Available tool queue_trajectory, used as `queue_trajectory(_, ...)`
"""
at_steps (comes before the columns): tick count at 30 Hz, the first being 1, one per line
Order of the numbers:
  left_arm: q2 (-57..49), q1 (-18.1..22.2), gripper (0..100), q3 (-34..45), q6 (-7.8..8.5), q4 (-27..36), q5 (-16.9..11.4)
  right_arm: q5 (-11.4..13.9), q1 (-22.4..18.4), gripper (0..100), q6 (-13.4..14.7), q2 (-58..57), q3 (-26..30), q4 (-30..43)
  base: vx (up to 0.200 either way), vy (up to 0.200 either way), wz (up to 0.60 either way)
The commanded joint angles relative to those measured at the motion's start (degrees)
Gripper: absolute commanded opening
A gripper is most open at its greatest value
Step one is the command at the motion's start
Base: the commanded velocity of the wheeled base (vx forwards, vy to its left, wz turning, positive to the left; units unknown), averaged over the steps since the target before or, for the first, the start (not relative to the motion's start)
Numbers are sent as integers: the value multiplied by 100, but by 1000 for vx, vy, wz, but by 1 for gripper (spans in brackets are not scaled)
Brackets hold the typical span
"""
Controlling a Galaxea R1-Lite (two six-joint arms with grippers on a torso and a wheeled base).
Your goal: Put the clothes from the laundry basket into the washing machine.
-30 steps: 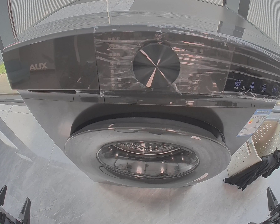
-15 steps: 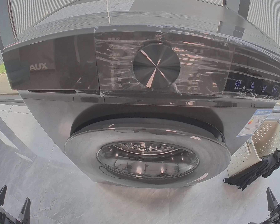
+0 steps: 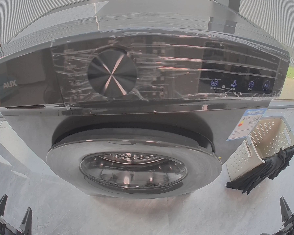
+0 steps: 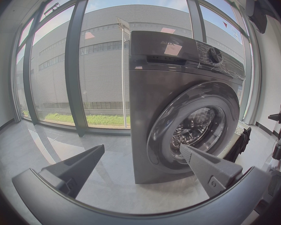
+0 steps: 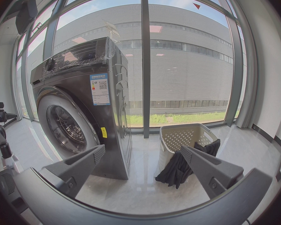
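Note:
A dark grey front-loading washing machine [image 3: 134,115] stands on the floor before me, its round glass door [image 3: 133,171] shut. To its right sits a cream perforated laundry basket [image 3: 268,137] with black clothes [image 3: 261,175] draped over its front rim down to the floor. My left gripper [image 3: 13,211] is low at the left, open and empty. My right gripper [image 3: 292,203] is low at the right, open and empty, short of the basket. The right wrist view shows the basket [image 5: 182,136] and clothes [image 5: 179,167]; the left wrist view shows the door [image 4: 196,128].
Pale marbled tile floor [image 3: 199,216] spreads in front of the machine. Tall windows [image 5: 190,63] stand behind the machine and basket. A white wall [image 5: 271,88] runs beyond the basket.
The whole head view has shifted: the machine and basket now sit further left in the picture, so the camera turned right. Both grippers hold the same places.

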Motion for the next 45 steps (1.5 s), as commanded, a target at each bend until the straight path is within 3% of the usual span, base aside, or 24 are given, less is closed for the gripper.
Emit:
queue_trajectory(1,-104,-2,100,92,-1,-2,-2,2,2,100,-1,-93,101,-4,0,0,0)
queue_trajectory(13,-104,-2,100,92,-1,-2,-2,-42,-7,100,-1,-93,101,-4,0,0,0)
queue_trajectory(19,-104,-2,100,92,-1,-2,-2,-16,2,100,-1,-93,101,-4,0,0,600)
queue_trajectory(35,-104,-2,100,92,-1,-2,-2,-16,2,100,-1,-93,101,-4,0,0,0)
queue_trajectory(45,-104,-2,100,92,16,-2,16,-16,2,100,8,-93,101,-4,0,180,0)
